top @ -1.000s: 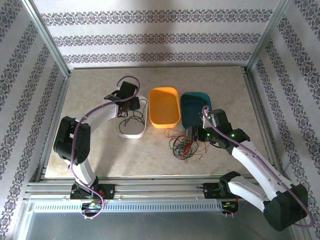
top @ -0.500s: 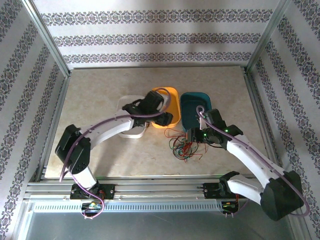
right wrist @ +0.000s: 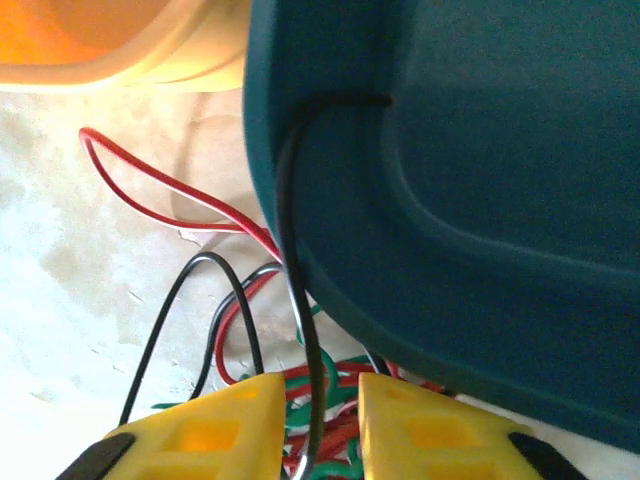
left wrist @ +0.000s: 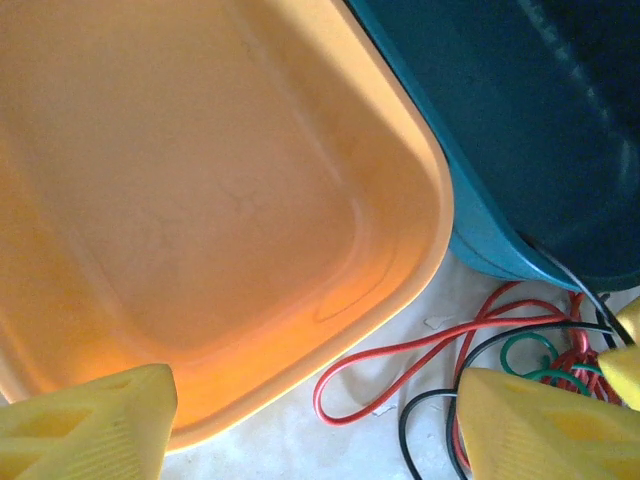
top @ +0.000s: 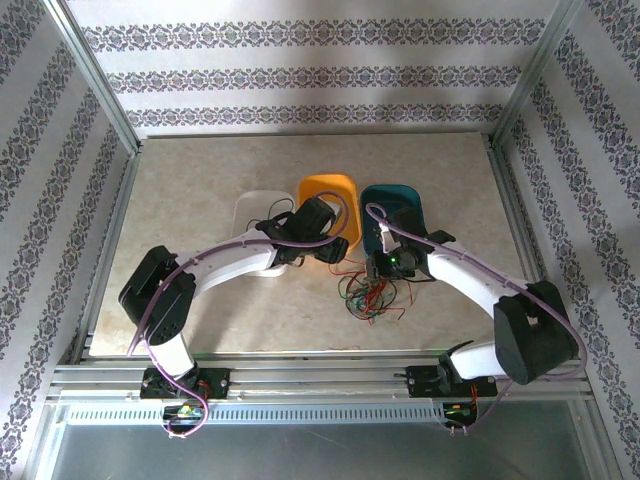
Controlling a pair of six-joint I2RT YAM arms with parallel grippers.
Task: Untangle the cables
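Cables (top: 372,297) lie tangled on the desk (top: 200,180) before the teal tub (right wrist: 480,200); right fingers (right wrist: 215,425) flank one black strand (right wrist: 284,250), pinch uncertain, likely to draw it free, while left fingers (left wrist: 85,420) hover spread nearby.

Setting: robotics lab test cell. Evidence: an enclosure of silver aluminium extrusion posts (top: 97,75), wall panels in grey floral-striped wallpaper (top: 300,80), a beige marble-look surface (top: 190,180), and a white-and-black left arm (top: 225,262) and right arm (top: 470,280) bolted to a slotted aluminium rail (top: 320,382) at its near edge.
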